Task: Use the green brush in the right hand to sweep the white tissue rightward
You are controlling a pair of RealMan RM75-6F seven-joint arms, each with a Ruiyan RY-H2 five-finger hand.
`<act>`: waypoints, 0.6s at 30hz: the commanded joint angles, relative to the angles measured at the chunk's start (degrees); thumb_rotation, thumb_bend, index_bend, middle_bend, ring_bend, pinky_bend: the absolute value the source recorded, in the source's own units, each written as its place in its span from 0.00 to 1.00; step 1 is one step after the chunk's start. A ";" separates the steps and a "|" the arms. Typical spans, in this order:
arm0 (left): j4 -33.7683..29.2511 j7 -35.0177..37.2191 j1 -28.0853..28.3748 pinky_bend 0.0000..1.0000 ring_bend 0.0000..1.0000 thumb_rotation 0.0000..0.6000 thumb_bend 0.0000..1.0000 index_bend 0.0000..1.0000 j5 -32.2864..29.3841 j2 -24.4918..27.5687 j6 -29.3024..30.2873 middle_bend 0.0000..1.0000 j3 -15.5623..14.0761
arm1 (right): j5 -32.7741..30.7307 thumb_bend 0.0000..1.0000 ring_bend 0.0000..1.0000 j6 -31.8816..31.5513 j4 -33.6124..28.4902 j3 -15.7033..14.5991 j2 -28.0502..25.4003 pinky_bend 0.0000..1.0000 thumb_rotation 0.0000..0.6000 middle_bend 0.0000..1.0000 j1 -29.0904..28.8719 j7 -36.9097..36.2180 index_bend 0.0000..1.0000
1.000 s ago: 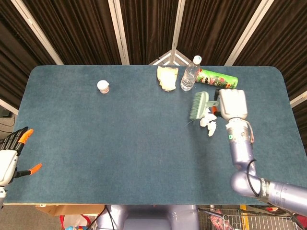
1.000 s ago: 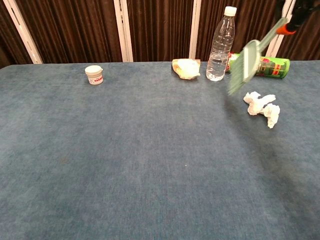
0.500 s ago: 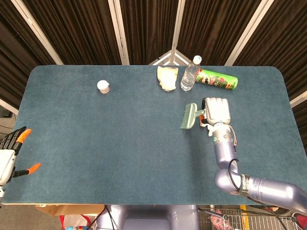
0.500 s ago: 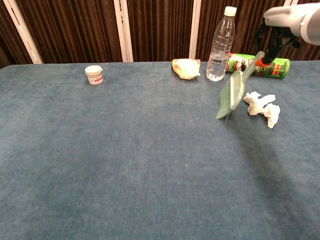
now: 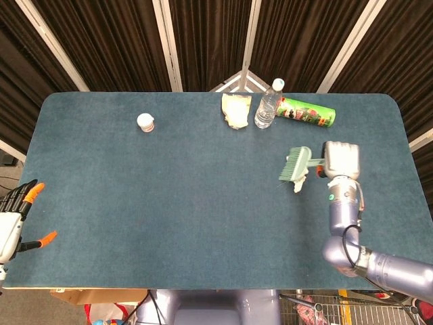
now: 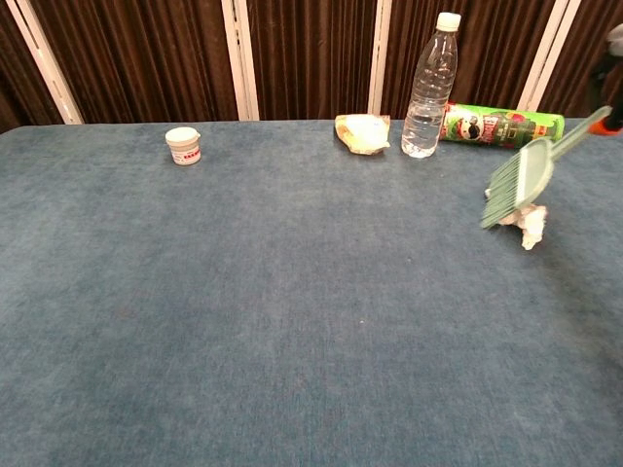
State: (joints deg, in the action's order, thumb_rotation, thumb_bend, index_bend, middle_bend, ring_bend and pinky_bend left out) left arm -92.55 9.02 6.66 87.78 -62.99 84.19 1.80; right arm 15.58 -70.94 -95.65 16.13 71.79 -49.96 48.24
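My right hand (image 5: 341, 160) grips the handle of the green brush (image 5: 296, 165), whose head points left. In the chest view the brush (image 6: 520, 182) hangs tilted, its bristles low over the crumpled white tissue (image 6: 531, 224) and covering its left part. In the head view only a scrap of the tissue (image 5: 300, 183) shows under the brush head. The right hand (image 6: 613, 41) itself is barely visible at the chest view's right edge. My left hand (image 5: 15, 223) stays at the table's left front corner, fingers spread, holding nothing.
Along the far edge stand a clear water bottle (image 5: 266, 105), a green chips can lying on its side (image 5: 308, 112), and a yellowish packet (image 5: 235, 110). A small white jar (image 5: 145, 122) sits far left. The blue table (image 5: 176, 203) spreads between them.
The right hand swung the brush left past the tissue, then back right; the brush head now sits over the tissue. The tissue lies as before. The left hand barely moved.
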 commanded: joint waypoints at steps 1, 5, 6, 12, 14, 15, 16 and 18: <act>-0.11 -0.38 -0.05 0.02 0.00 1.00 0.00 0.00 0.15 -0.16 0.16 0.00 -0.05 | -0.94 0.59 0.96 -0.23 -0.57 -0.51 -2.23 0.81 1.00 0.94 1.43 -0.15 0.73; -0.20 -0.73 -0.04 0.02 0.00 1.00 0.00 0.00 0.24 -0.34 0.19 0.00 -0.10 | -1.25 0.59 0.96 -0.10 -0.89 -1.46 -4.80 0.81 1.00 0.94 2.86 0.12 0.73; -0.29 -0.79 -0.03 0.02 0.00 1.00 0.00 0.00 0.21 -0.35 0.13 0.00 -0.12 | -1.40 0.59 0.96 0.14 -0.86 -1.73 -5.53 0.81 1.00 0.94 3.29 0.13 0.73; -0.48 -1.01 -0.05 0.02 0.00 1.00 0.00 0.00 0.12 -0.42 0.25 0.00 -0.02 | -1.12 0.59 0.96 0.73 -0.40 -2.22 -8.48 0.81 1.00 0.94 4.72 -0.30 0.73; -0.47 -1.12 -0.03 0.02 0.00 1.00 0.00 0.00 0.09 -0.47 0.23 0.00 -0.01 | -0.01 0.59 0.96 0.78 -0.96 -1.84 -9.53 0.81 1.00 0.94 5.03 -1.15 0.73; -0.49 -1.14 -0.01 0.02 0.00 1.00 0.00 0.00 0.07 -0.48 0.18 0.00 -0.01 | 0.64 0.59 0.96 0.71 -1.37 -1.57 -10.04 0.81 1.00 0.94 5.08 -1.54 0.73; -0.49 -1.19 0.01 0.02 0.00 1.00 0.00 0.00 0.04 -0.49 0.14 0.00 0.00 | 1.50 0.59 0.96 0.62 -2.16 -1.09 -10.83 0.81 1.00 0.94 5.15 -2.16 0.74; -0.51 -1.25 0.03 0.02 0.00 1.00 0.00 0.00 -0.06 -0.50 0.09 0.00 0.03 | 2.46 0.59 0.96 0.79 -4.12 0.00 -12.27 0.81 1.00 0.94 5.23 -3.45 0.74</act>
State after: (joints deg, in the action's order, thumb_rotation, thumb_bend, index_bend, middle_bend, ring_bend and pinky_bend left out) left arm -93.06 7.78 6.68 87.71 -63.49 84.28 1.83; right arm 17.02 -70.24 -98.25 15.16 60.80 -44.92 45.95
